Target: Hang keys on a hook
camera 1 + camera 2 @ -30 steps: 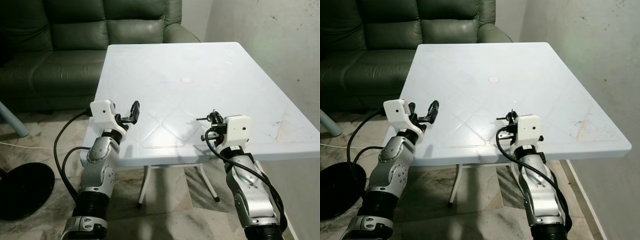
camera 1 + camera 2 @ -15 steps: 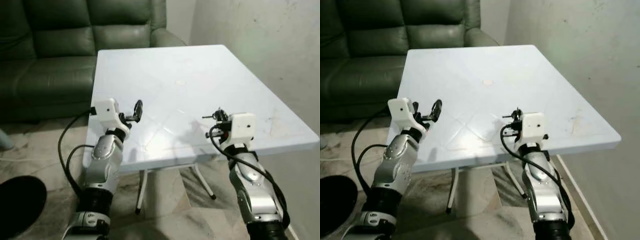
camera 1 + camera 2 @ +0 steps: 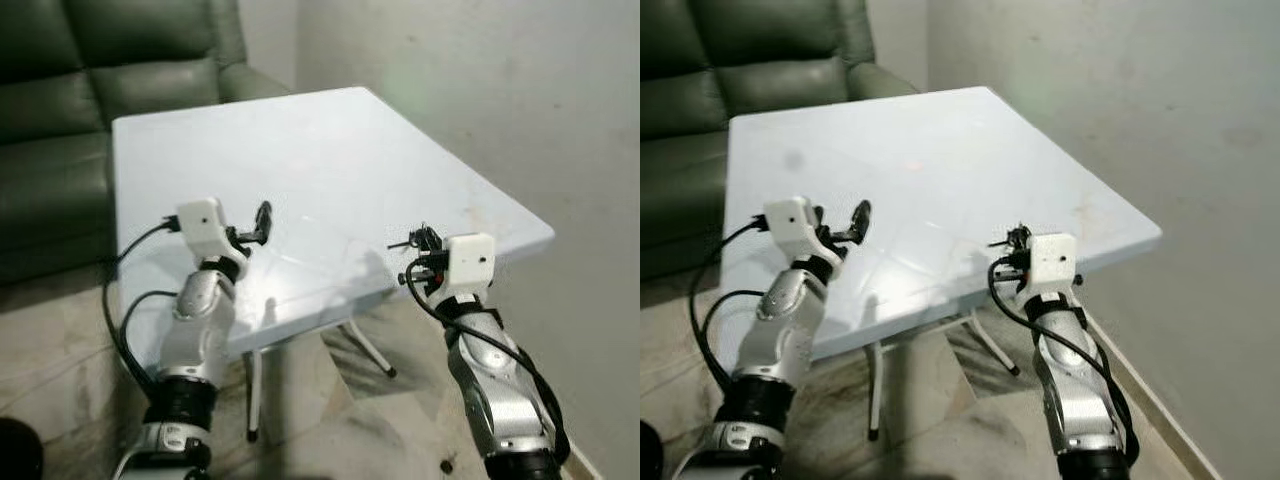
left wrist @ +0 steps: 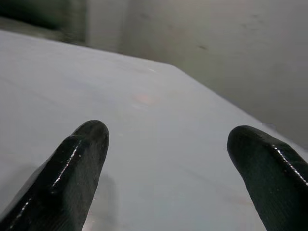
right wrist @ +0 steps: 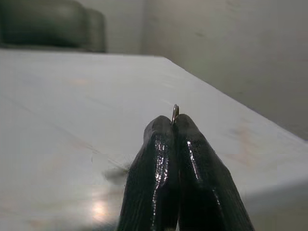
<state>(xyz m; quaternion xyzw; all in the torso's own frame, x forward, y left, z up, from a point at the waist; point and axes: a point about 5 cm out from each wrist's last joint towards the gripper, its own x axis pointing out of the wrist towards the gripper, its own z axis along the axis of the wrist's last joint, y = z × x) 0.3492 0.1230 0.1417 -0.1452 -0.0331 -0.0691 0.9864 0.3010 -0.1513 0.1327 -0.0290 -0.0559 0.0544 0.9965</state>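
Pinching a thin metal key ring (image 5: 175,112) between fingers pressed tight together, the right gripper (image 3: 418,243) hovers over the near edge of the white plastic table (image 3: 330,160); only a sliver of the ring pokes out past the fingertips. Beside it, the left gripper (image 3: 262,221) hangs above the same edge, its two black fingers (image 4: 79,163) spread wide with nothing between. Beyond the table stand a dark green leather sofa (image 3: 110,60) and a plain grey wall (image 3: 480,80).
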